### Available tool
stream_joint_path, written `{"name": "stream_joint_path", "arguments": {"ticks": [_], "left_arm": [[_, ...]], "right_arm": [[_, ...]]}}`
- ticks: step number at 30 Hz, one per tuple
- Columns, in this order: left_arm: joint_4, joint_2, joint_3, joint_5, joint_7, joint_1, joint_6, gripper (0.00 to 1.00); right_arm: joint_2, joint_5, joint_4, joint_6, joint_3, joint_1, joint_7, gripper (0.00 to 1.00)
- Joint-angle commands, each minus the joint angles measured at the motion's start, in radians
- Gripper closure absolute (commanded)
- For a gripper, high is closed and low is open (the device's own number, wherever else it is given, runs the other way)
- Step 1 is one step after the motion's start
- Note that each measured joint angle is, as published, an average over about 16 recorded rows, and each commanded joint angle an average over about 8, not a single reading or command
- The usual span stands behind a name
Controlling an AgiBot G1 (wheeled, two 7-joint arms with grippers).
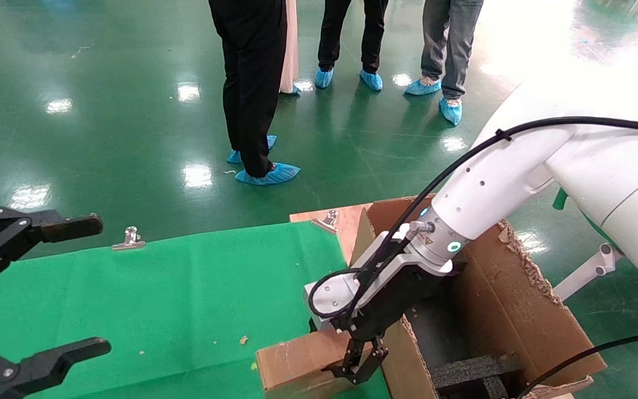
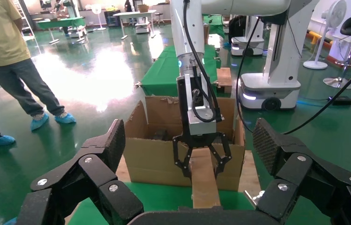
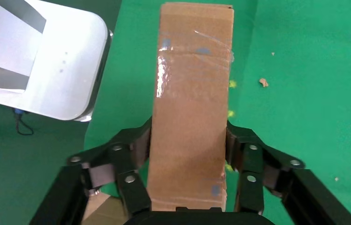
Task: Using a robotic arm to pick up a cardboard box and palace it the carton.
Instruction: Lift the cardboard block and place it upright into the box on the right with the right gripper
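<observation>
The slim brown cardboard box [image 1: 291, 360] lies over the green cloth at the table's near right corner, right beside the carton [image 1: 518, 310]. My right gripper [image 1: 360, 368], on the white arm [image 1: 490, 188], is closing on the box, one finger on each long side; the right wrist view shows the fingers around the taped box [image 3: 192, 93]. The left wrist view shows the box [image 2: 205, 183], the right gripper [image 2: 203, 171] and the carton [image 2: 154, 154] behind them. Black foam [image 1: 474, 368] lines the carton. My left gripper [image 1: 75, 288] is open and empty at the far left.
The green cloth [image 1: 186, 288] covers the table, held by metal clips [image 1: 128, 238] [image 1: 327, 219] at its far edge. Small cardboard crumbs [image 1: 244, 339] lie on it. Several people in blue shoe covers [image 1: 266, 174] stand beyond the table. A black cable [image 1: 590, 352] crosses the carton's near right corner.
</observation>
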Motion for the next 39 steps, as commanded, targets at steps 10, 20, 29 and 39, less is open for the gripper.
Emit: {"name": "stream_joint_path", "arguments": {"ticks": [10,20,29,39], "left_arm": [[0.000,0.000,0.000,0.000,0.000,0.000,0.000,0.00],[0.000,0.000,0.001,0.000,0.000,0.000,0.000,0.00],[0.000,0.000,0.001,-0.001,0.000,0.000,0.000,0.00],[0.000,0.000,0.001,-0.001,0.001,0.000,0.000,0.00]], "right_arm": [[0.043,0.068,-0.005,-0.005,-0.037,0.106,-0.031,1.00],[0.108,0.219,-0.061,-0.013,-0.132,0.350,-0.081,1.00],[0.162,0.284,-0.087,-0.012,-0.278,0.516,-0.105,1.00],[0.310,0.283,-0.099,-0.014,-0.483,0.652,-0.134,1.00]]}}
